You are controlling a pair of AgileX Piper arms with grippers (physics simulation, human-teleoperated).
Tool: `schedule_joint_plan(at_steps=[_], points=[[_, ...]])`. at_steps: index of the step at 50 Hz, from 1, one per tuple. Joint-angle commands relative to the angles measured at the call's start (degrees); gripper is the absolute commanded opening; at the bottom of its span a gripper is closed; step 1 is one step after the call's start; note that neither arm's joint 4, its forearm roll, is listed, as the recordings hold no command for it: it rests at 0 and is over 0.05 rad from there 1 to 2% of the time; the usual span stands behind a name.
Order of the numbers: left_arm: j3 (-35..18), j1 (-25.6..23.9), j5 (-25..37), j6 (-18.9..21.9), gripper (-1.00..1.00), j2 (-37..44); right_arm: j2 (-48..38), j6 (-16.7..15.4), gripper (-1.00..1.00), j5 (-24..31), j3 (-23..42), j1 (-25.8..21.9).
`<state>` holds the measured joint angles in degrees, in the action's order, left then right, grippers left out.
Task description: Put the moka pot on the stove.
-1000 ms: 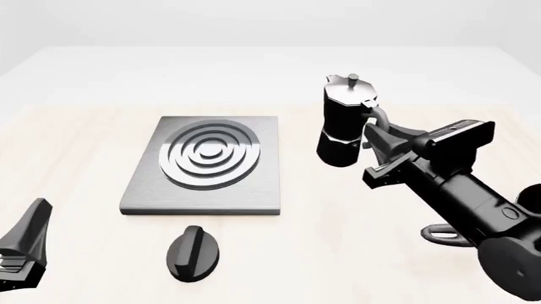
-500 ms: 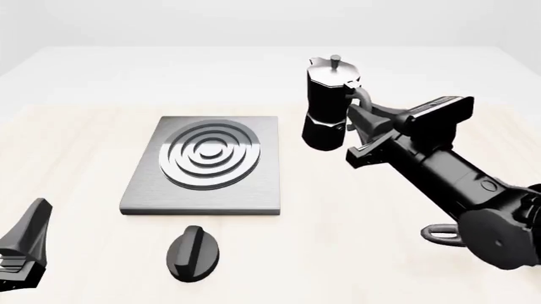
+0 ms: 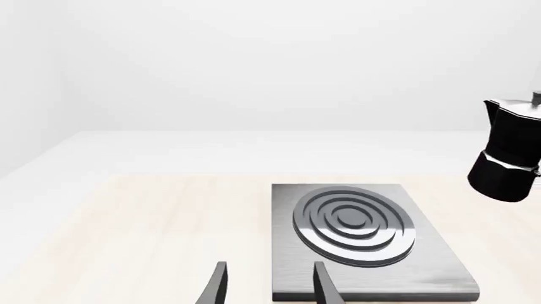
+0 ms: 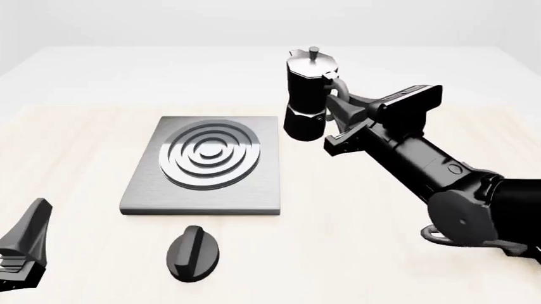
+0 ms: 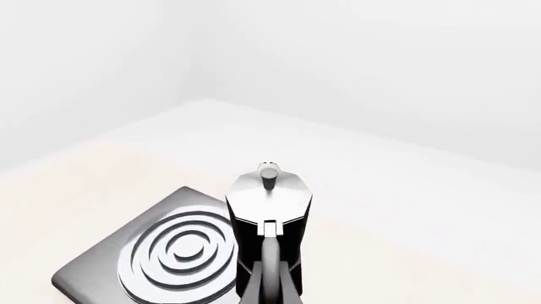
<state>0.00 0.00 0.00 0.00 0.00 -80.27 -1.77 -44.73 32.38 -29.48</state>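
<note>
The right gripper (image 4: 338, 117) has the moka pot (image 4: 308, 95) by its curved side handle, jaws pinched on that handle, and carries it in the air at upper centre of the front view, clear of the desk (image 4: 76, 145). The pot hangs just past the right edge of the stove (image 4: 203, 164), at its far corner. Its base looks to be just right of that corner, and it is nowhere near the ring burner (image 4: 207, 155).

The pot's long axis runs nearly upright, knob at the top, leaning slightly toward the right of the frame. Its handle points right, back along the arm, and its spout faces left toward the stove. In the right wrist view the lid (image 5: 268, 190) sits dead ahead of the jaws, with the burner lower left.

The risks I see come from the grip. A handle hold sits far off the pot's centre, so the body could swing or twist in the jaws during travel and land tilted. Lowering too soon would set it on the plate's edge, half on the desk, and it might tip.

The left gripper (image 4: 25, 244) rests at lower left with its jaws spread and nothing between them, its fingers (image 3: 218, 285) pointing toward the stove's near edge. A black knob (image 4: 192, 252) lies on the desk in front of the stove.
</note>
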Motion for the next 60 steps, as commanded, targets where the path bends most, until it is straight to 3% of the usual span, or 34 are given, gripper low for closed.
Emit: schedule_joint_plan(at_steps=[1, 60], points=[[0.0, 0.0, 0.0, 0.0, 1.00, 0.0, -3.3, 0.7, -1.00, -2.0, 3.2, -0.5], [0.0, 0.0, 0.0, 0.0, 1.00, 0.0, -18.4, 0.7, -1.00, -4.8, 15.9, -5.7]])
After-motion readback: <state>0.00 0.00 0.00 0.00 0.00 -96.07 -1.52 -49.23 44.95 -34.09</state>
